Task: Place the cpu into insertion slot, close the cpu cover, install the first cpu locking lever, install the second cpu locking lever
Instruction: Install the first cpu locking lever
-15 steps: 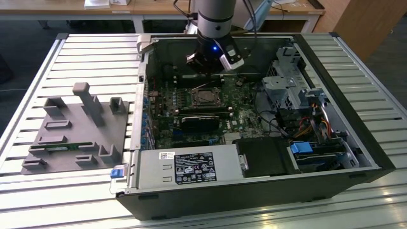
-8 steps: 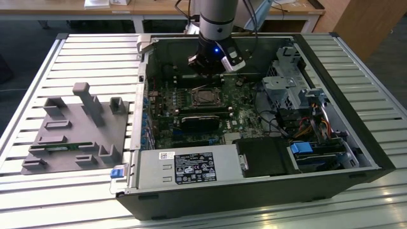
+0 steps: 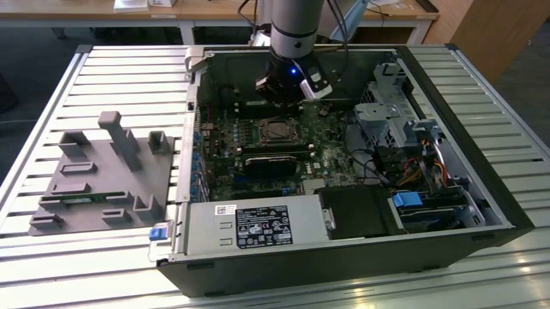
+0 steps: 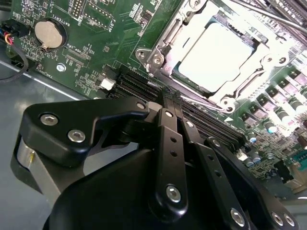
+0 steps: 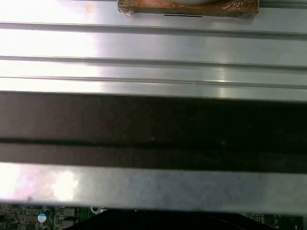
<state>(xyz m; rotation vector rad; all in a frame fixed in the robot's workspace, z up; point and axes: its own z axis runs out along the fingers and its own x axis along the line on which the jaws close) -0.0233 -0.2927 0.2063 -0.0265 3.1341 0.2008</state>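
In the second wrist view the cpu (image 4: 216,51), a silvery square chip, lies in the insertion slot (image 4: 165,48). The silver cpu cover (image 4: 247,79) rests flat over the chip's edges. Thin lever rods run along the socket's sides; whether they are latched I cannot tell. My gripper (image 4: 169,98) hovers over the black memory slots (image 4: 139,86) just beside the socket, its black fingers (image 4: 170,139) pressed together with nothing between them. In the exterior view the gripper (image 3: 282,100) hangs inside the open computer case, just behind the insertion slot (image 3: 277,131).
A black heatsink block (image 3: 270,164) sits in front of the socket. The drive cage and cables (image 3: 404,135) crowd the exterior view's right. A grey fixture (image 3: 103,174) lies on the slatted table (image 3: 86,270) at the exterior view's left. The case wall (image 5: 153,129) is close by.
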